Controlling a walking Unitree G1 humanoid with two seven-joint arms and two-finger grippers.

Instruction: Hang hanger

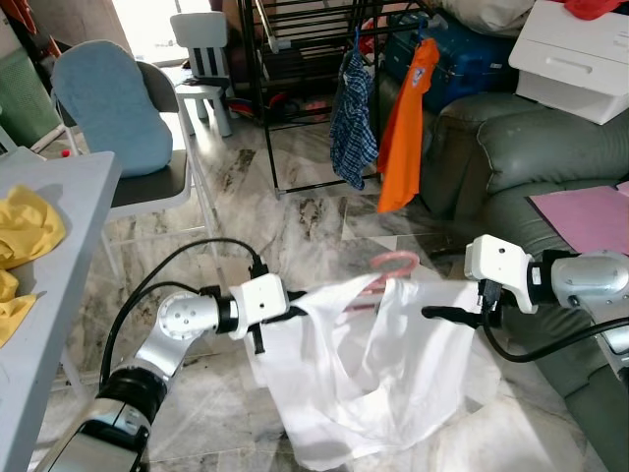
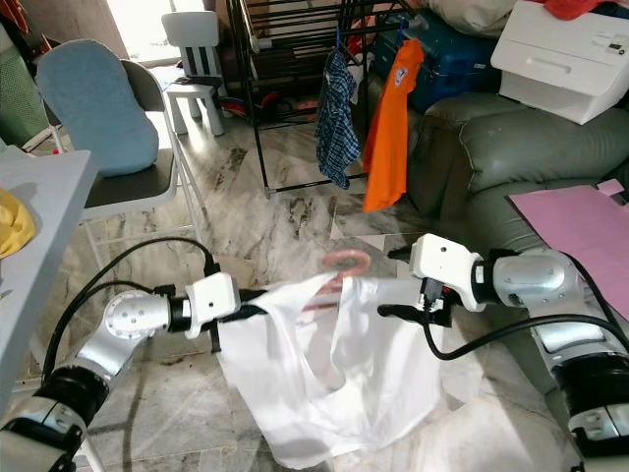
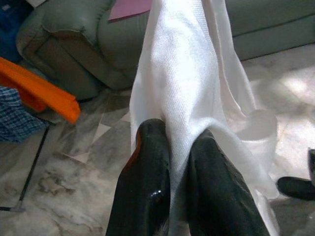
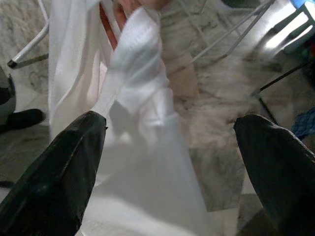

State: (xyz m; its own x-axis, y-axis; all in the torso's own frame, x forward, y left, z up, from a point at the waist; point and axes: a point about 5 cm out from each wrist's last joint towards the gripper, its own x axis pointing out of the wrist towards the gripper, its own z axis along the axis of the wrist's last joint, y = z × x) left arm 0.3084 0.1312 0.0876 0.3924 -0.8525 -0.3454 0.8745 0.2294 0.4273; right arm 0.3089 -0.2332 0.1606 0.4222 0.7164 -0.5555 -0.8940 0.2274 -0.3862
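1. Fingers of our left gripper [image 3: 179,196] are pressed together on a fold of the white shirt [image 1: 373,374]; in the left wrist view the cloth runs up out of the two black tips, so this side carries the weight of the garment.

2. Our right gripper [image 4: 167,172] has its fingers spread wide. The shirt hangs between them in the right wrist view, but we see no squeeze on it. We judge it stands open at the other shoulder, ready to take the cloth or the hook.

3. The pink hanger [image 1: 391,267] sits inside the shirt, between the two grippers. Its blurred hook rises at the 12 o'clock edge of the cloth. So the task's thing is in the air before us, low over the marble floor [image 1: 295,226], and the shirt's lower hem hangs clear of that floor.

4. The black rack [image 1: 295,88] stands at 12 o'clock from the hanger, well apart. An orange shirt [image 1: 408,128] and a checked shirt [image 1: 354,118] hang there, which shows us where ours belongs.

5. At 2 o'clock is the green sofa [image 1: 511,147]; at 10 o'clock a chair with a blue cushion [image 1: 113,103]. We think the hanging itself is not yet begun: we must first lift the hook free and go closer.
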